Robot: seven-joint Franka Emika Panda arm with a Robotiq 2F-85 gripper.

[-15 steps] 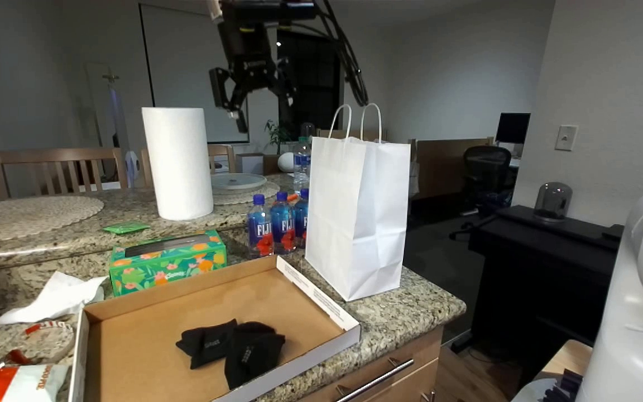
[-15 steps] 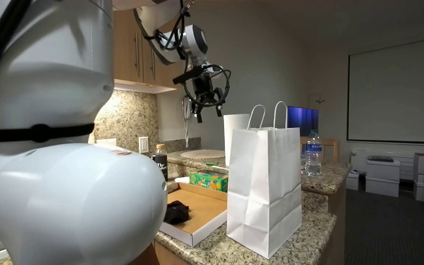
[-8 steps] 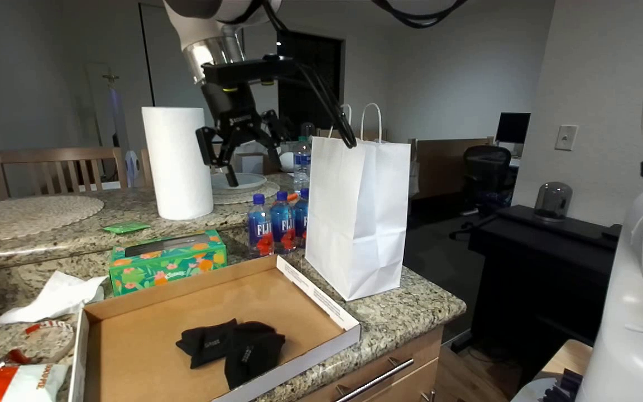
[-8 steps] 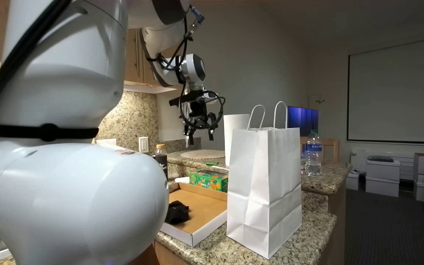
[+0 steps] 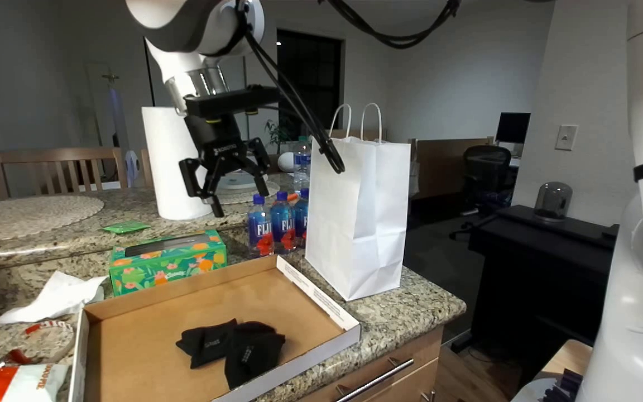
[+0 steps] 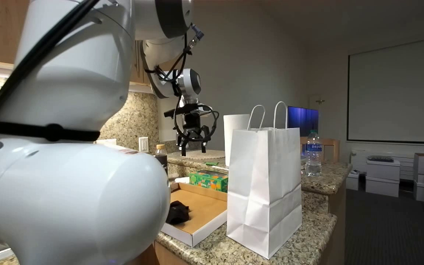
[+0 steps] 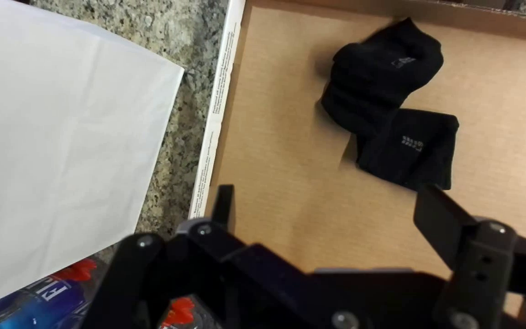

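"Claw (image 5: 240, 199): spread or pressed together?"

"Spread. The wrist view shows its two black fingers (image 7: 441, 219) well apart, with the brown floor of a shallow cardboard box (image 7: 281, 151) visible through the gap."

"What lies in that box?"

"Two folded black fabric pieces with pale lettering (image 7: 381, 98), touching each other. The claw hangs higher up, well apart from them."

"And beside it?"

"A tall white paper bag with looped handles (image 5: 358, 218), standing upright. In the wrist view a strip of speckled granite worktop (image 7: 184, 132) shows between bag and box."

"Which things surround those?"

"In an exterior view, three clear plastic bottles with blue caps (image 5: 283, 223) stand next to the bag, and a long green tissue box with a flower print (image 5: 169, 265) sits just beside the cardboard box's far edge. A white cylindrical paper towel roll (image 5: 168, 167) stands upright on a raised granite ledge (image 5: 84, 237), partly hidden by the claw."
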